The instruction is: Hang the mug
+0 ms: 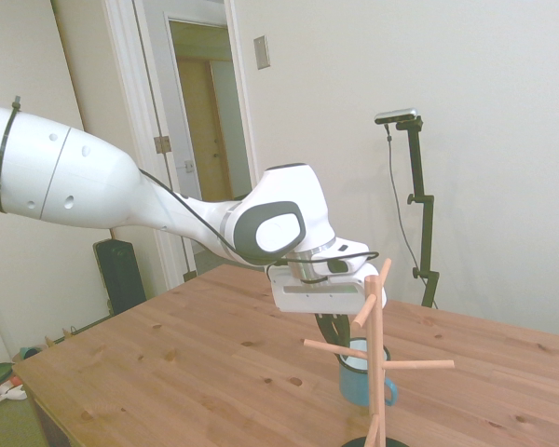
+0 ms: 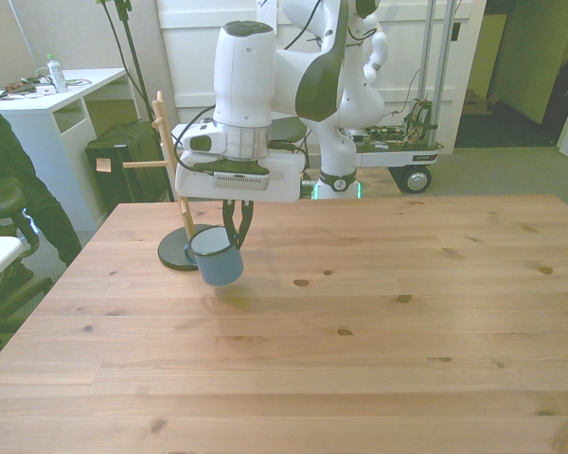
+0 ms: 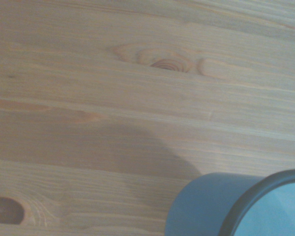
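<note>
Gripper (image 2: 237,234) clenched on the rim of the mug (image 2: 218,262), which hangs tilted just above the wooden table (image 2: 379,322), with its shadow beneath it. Mug handle faces the wooden peg stand (image 2: 175,203), which rises just beside the mug on a dark round base. Wrist view: mug (image 3: 236,204) over bare planks.

arm (image 1: 121,200): glossy white shells | grey joint caps | black cable | apparently zip-tied
</note>
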Controlling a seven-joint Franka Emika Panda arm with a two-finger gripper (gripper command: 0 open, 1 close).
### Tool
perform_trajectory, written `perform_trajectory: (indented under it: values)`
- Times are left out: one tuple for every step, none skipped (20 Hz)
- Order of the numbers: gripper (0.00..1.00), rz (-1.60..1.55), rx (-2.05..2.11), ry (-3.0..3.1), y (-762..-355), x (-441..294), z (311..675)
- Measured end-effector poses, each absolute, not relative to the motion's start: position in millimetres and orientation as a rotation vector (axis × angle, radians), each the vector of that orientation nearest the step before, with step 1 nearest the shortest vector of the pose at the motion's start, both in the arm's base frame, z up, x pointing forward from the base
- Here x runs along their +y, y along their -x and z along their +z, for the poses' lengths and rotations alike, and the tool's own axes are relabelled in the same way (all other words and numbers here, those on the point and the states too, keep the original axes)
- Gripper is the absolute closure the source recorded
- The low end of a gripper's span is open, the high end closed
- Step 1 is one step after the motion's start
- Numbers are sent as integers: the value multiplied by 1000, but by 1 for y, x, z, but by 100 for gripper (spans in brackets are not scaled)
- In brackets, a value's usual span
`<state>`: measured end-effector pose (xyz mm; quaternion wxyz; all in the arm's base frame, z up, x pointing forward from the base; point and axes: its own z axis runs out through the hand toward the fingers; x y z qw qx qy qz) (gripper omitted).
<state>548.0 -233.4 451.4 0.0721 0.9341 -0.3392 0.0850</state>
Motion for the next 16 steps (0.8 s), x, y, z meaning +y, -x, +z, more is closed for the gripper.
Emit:
perform_trajectory:
  values:
    - [100, 259, -1008, -2802, -547, -233, 455]
    - [100, 265, -993, -2794, -546, -233, 459]
    - [100, 272, -981, -2788, -544, -232, 464]
    - [100, 279, -973, -2785, -543, -231, 468]
    - [100, 284, -961, -2781, -541, -230, 473]
    - [100, 290, -950, -2778, -539, -228, 478]
    - [100, 294, -941, -2778, -537, -225, 481]
    - [100, 298, -932, -2780, -534, -222, 483]
    - [100, 296, -924, -2782, -533, -219, 483]
    - [100, 294, -917, -2786, -531, -216, 482]
    - [100, 291, -913, -2788, -530, -214, 482]
    - [100, 287, -910, -2790, -528, -212, 480]
    - [100, 283, -908, -2791, -527, -211, 479]
    - [100, 281, -906, -2791, -526, -211, 479]
    - [100, 280, -905, -2791, -525, -211, 478]
    - [100, 278, -901, -2790, -524, -211, 478]
